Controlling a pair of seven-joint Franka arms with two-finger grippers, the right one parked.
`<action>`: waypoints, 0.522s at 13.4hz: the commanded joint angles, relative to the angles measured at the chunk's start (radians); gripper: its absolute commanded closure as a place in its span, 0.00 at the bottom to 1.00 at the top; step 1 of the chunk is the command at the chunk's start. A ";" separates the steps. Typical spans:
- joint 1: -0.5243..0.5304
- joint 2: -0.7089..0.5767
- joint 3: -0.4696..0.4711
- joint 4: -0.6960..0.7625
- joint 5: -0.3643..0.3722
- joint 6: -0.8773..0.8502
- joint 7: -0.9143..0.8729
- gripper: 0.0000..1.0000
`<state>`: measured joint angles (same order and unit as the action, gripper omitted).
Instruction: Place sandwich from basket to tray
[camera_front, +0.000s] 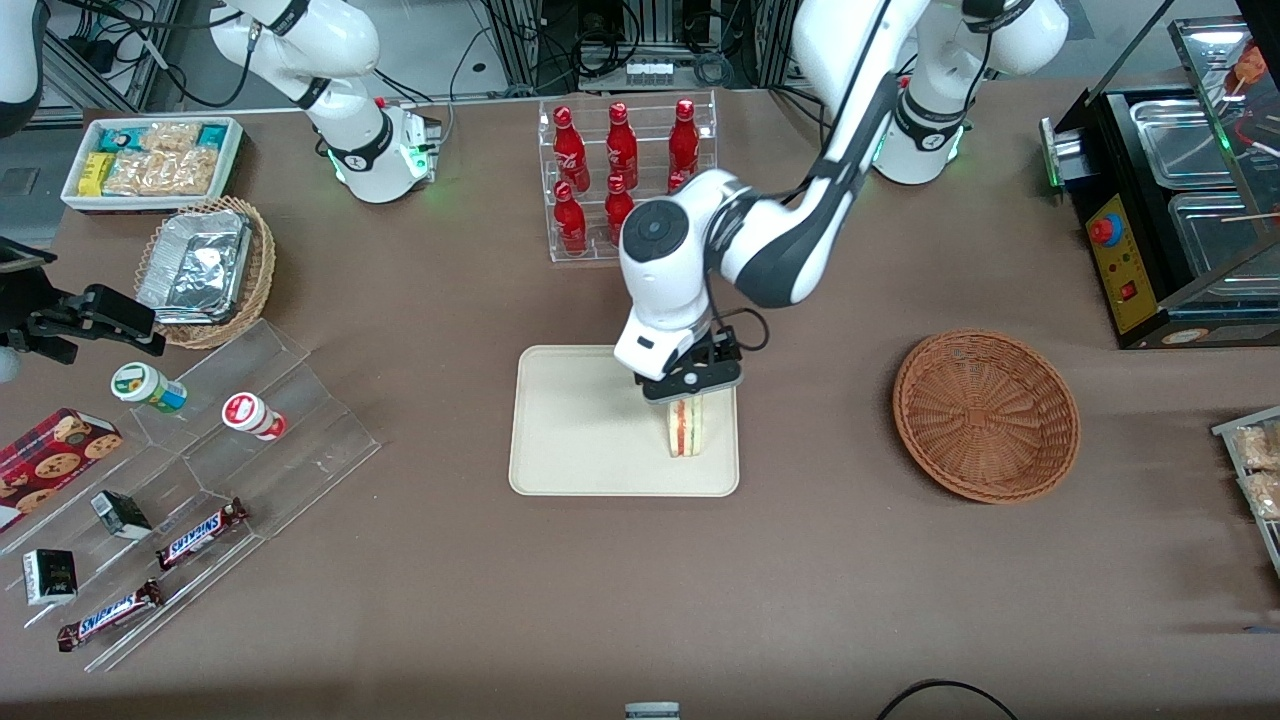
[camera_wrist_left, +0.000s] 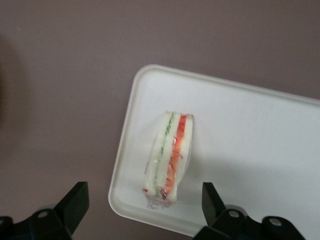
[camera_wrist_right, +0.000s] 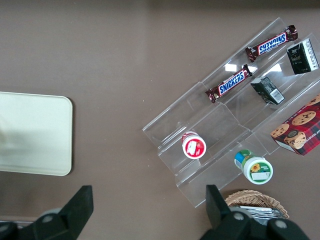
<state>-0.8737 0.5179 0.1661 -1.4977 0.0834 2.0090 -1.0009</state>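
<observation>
Sandwich (camera_front: 685, 428): small triangular wedge of pale white bread, orange-red and green filling along the cut edge. Standing on the cut-edge-up side on the flat cream-coloured rectangular tray (camera_front: 580, 430), near the tray's edge toward the working arm's end of the table.

Black two-finger gripper (camera_wrist_left: 142, 205): directly above the sandwich, fingers (camera_wrist_left: 75, 200) spread wide, one on each side of the wedge, apart from the bread. Contact with the sandwich apparently nil, though partly hidden from the front camera.

Round shallow basket of reddish-brown woven wicker (camera_front: 987, 415): on the brown table (camera_front: 800, 580), well apart from the tray, toward the working arm's end.

Clear acrylic rack of red bottles (camera_front: 622, 170): farther from the front camera than the tray.
</observation>
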 joint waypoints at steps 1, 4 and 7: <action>0.066 -0.134 0.010 -0.015 0.002 -0.128 0.005 0.00; 0.151 -0.231 0.010 -0.016 0.003 -0.232 0.095 0.00; 0.220 -0.295 0.010 -0.021 -0.007 -0.300 0.212 0.00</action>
<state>-0.6867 0.2706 0.1874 -1.4875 0.0826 1.7330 -0.8438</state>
